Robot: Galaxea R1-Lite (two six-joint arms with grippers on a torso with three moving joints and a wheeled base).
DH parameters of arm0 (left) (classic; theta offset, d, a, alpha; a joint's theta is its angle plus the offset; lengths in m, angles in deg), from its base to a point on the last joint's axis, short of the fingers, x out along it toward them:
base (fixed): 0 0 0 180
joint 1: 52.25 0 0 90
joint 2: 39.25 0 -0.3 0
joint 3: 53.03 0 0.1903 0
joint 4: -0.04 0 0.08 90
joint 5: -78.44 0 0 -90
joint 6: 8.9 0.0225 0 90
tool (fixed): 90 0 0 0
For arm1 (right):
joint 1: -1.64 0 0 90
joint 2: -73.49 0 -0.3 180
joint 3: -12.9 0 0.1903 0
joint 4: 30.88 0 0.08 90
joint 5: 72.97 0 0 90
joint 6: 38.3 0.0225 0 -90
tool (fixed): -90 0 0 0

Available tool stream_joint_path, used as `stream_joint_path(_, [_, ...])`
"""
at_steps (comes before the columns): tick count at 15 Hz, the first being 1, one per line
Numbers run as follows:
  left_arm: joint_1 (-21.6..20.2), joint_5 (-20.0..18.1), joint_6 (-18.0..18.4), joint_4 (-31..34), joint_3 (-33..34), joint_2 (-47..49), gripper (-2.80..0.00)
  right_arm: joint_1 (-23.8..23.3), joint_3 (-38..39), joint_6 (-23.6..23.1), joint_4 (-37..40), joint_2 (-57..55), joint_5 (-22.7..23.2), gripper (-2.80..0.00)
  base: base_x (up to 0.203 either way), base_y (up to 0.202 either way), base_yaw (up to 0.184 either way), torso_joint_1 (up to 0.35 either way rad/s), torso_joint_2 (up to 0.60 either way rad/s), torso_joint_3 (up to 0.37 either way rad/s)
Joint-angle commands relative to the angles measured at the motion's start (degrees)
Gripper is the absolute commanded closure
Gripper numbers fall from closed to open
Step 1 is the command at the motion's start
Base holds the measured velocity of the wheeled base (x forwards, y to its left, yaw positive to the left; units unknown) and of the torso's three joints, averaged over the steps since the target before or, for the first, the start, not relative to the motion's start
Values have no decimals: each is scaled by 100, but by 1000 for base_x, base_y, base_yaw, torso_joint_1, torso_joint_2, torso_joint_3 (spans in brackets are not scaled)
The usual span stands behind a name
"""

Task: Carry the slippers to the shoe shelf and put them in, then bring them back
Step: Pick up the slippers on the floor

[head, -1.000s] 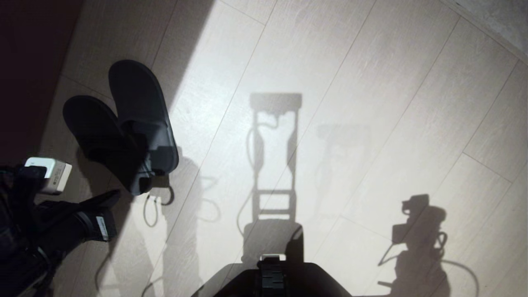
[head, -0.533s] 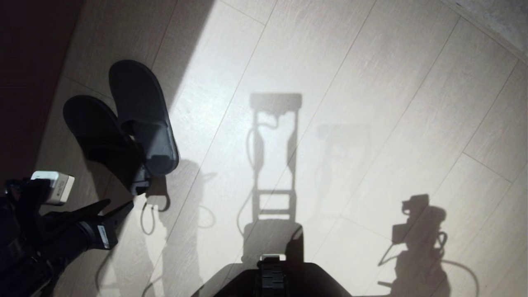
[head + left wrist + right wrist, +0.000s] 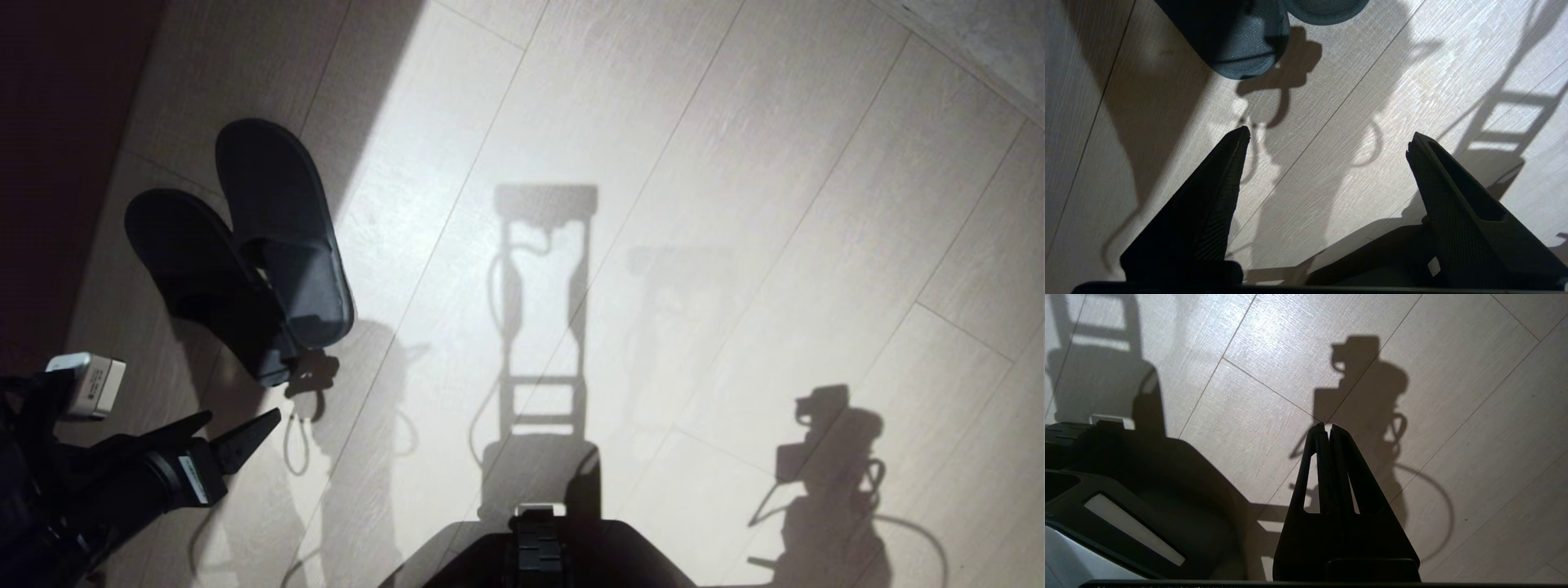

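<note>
Just two slippers (image 3: 245,245), side by side

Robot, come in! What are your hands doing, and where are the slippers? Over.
Left gripper open, empty, just short of the slippers. Right gripper shut, parked over bare floor. Slippers side by side on the floor. Nothing in the way.

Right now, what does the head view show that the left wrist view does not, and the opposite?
Only the head view shows the whole pair of soft grey-blue fabric slippers and the robot's dark base. Only the left wrist view shows the open left hand from behind, with bare floor between its fingers. Both show the slippers' heel ends on the pale wood-plank floor.
</note>
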Motion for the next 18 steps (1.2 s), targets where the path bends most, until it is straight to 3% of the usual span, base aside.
stream_joint_path(1, [0,-4,-16,-30,-41,35,-280,0,0,-2,-1,18,2,0,0,0,0,0,0,0])
stream_joint_path(10, [44,-21,45,-39,-226,-247,-280,0,0,60,17,9,19,0,0,0,0,0,0,0])
stream_joint_path(12, [181,-152,110,-25,-258,-481,-280,0,0,374,0,11,-4,0,0,0,0,0,0,0])
stream_joint_path(15, [324,-501,56,-6,-126,-845,-280,0,0,394,-1,17,-16,0,0,0,0,0,0,0])
stream_joint_path(18, [334,-540,-61,17,-3,-1068,-280,0,-5,389,-5,7,-20,0,0,0,0,0,0,0])
